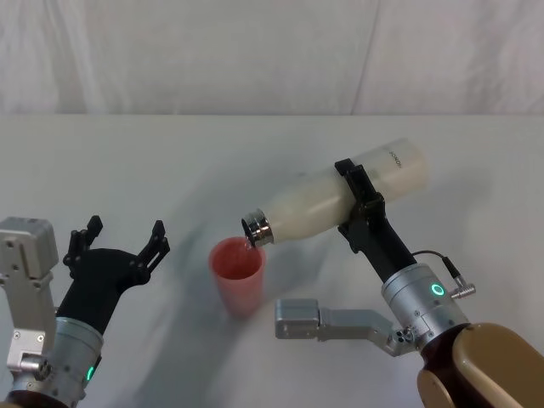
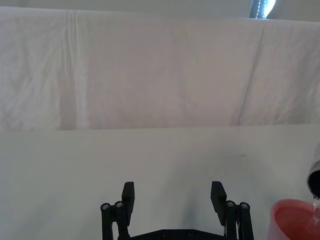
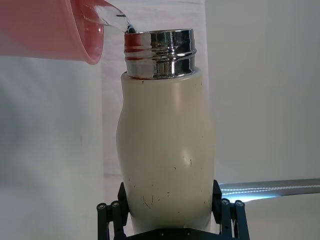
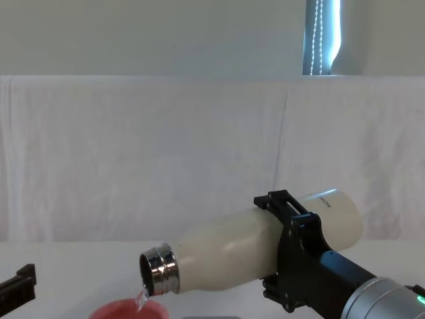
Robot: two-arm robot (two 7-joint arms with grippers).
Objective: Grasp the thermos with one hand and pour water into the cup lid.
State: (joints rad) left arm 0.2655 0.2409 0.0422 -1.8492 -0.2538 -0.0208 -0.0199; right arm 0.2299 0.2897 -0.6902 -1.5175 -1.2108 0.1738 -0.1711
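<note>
Cup lid (image 1: 237, 274): stood upright on the tabletop (image 1: 170, 161), near centre. Thermos (image 1: 340, 200): held above the tabletop at 2 o'clock from the cup lid, tilted, neck lowest and placed over the cup lid's rim. Right claw (image 1: 359, 197): clamped around the thermos body. Left claw (image 1: 121, 240): positioned at 9 o'clock from the cup lid, apart from it, fingers spread.

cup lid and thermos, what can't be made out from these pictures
- Water level in the cup lid: head view sees its mouth at a slant, chest view cuts it off at the bottom edge.
- Water left in the thermos: its opaque cream wall hides it in every view.
- The right gripper jaws' contact faces: covered by the thermos body in the right wrist view.
- Left gripper: open, idle beside the cup lid.
</note>
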